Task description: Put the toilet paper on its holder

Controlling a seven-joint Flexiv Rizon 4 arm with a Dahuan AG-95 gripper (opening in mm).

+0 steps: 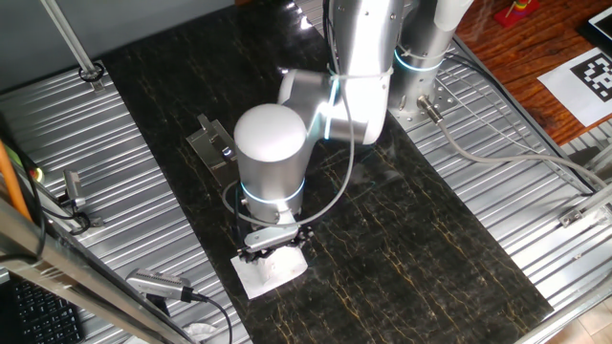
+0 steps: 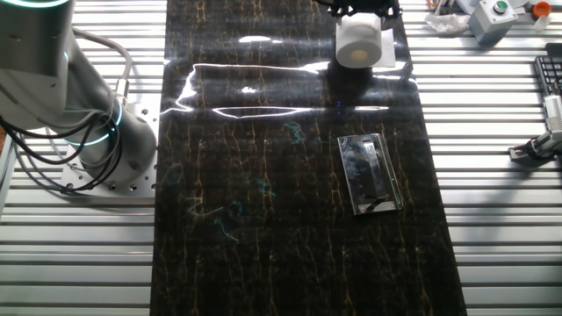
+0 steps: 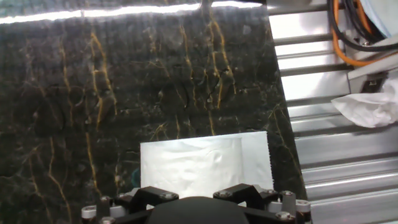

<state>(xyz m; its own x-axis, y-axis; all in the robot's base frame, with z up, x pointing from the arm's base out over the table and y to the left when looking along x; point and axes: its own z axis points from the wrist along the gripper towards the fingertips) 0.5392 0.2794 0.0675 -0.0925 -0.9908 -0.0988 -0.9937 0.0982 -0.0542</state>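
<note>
The toilet paper point(image 2: 358, 44) is a small white roll lying on the dark marble-patterned table top at its far end. Its loose sheet point(image 3: 205, 165) lies flat on the table. My gripper point(image 2: 360, 9) is right above the roll, with a black finger on either side of its top. In one fixed view the gripper point(image 1: 276, 246) is low over the white paper point(image 1: 273, 272). I cannot see whether the fingers press on the roll. The holder point(image 2: 371, 174), a flat grey metal plate with a short peg, lies apart from the roll. It also shows in one fixed view point(image 1: 210, 143).
The round silver robot base point(image 2: 97, 149) stands at the left of the table. Ribbed metal surfaces flank the dark top. A crumpled white tissue point(image 3: 372, 104) and orange cables point(image 3: 348, 31) lie on the metal to the right of the roll.
</note>
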